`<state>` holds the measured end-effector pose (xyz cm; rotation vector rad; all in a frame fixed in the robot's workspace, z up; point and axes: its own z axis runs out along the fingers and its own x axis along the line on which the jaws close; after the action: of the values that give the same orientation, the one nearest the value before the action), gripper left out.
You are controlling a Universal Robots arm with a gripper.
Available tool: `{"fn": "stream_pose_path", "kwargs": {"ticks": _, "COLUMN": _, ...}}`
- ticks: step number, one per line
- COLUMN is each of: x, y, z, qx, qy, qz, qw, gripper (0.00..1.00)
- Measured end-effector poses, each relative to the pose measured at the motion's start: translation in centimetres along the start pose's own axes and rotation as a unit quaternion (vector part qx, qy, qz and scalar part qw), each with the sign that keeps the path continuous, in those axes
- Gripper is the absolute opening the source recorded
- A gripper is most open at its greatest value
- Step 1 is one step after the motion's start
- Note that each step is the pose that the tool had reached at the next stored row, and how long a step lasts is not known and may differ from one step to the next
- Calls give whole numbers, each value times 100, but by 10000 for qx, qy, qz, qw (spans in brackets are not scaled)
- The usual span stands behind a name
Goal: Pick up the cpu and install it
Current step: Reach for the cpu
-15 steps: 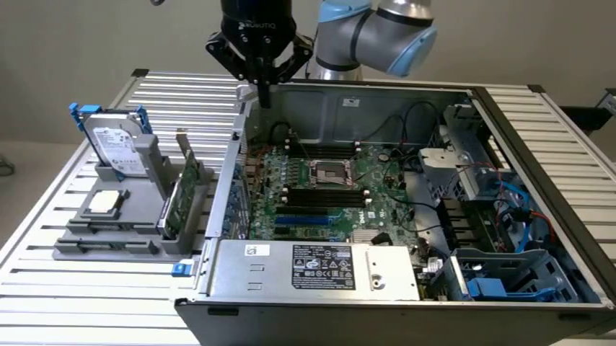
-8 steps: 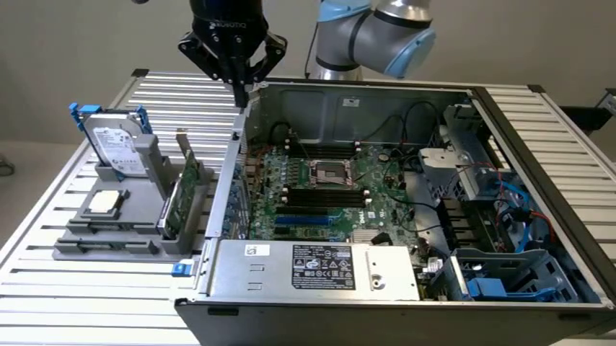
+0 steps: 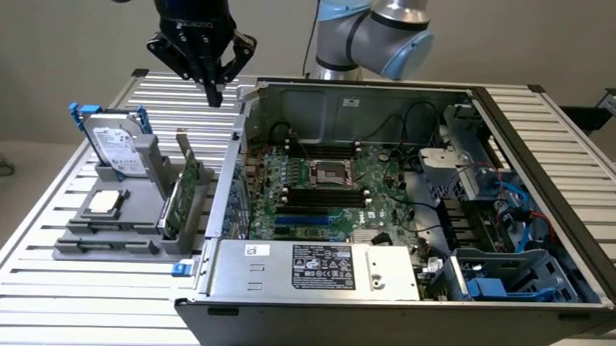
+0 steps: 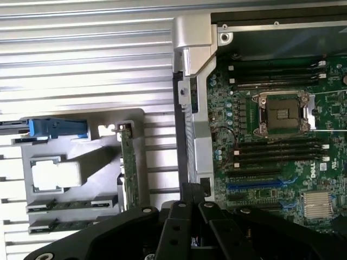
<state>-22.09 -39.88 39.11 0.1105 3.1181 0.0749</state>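
**Gripper empty above the case wall, cpu waiting in its holder**

Exterior view: the gripper (image 3: pixel 213 95) hangs high over the slatted table (image 3: pixel 58 288), just beside the far corner of the open computer case (image 3: pixel 385 270). Its fingers are drawn together to a narrow point and carry nothing. The cpu (image 3: pixel 104 202) lies flat in the grey holder (image 3: pixel 115 241) toward the exterior view's left, well apart from the gripper. The hard drive (image 3: pixel 117 148) stands in blue brackets just behind the cpu, and an expansion card (image 3: pixel 183 191) stands on edge beside it. The motherboard socket (image 3: pixel 332 173) sits open and unfilled inside the case.

Wrist view: the gripper (image 4: pixel 190 216) is over the case's side wall, between the holder (image 4: pixel 81 203) and the motherboard. The cpu (image 4: pixel 54 176) shows as a pale square in its recess, and the socket (image 4: pixel 282 114) shows bare contacts.

Risks, as a judgement: the cpu is thin and lies low in its recess, so closed or poorly centred fingers could press on it or tilt it. A descent could also brush the upright expansion card or the hard drive. A cpu seated skewed could bend the socket contacts.
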Motion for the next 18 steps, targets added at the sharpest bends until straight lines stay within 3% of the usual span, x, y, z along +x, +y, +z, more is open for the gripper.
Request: {"fn": "stream_pose_path", "kwargs": {"ticks": 18, "x": 819, "y": -56, "z": 65, "qx": 0, "qy": 0, "qz": 0, "qw": 10000, "gripper": 11}}
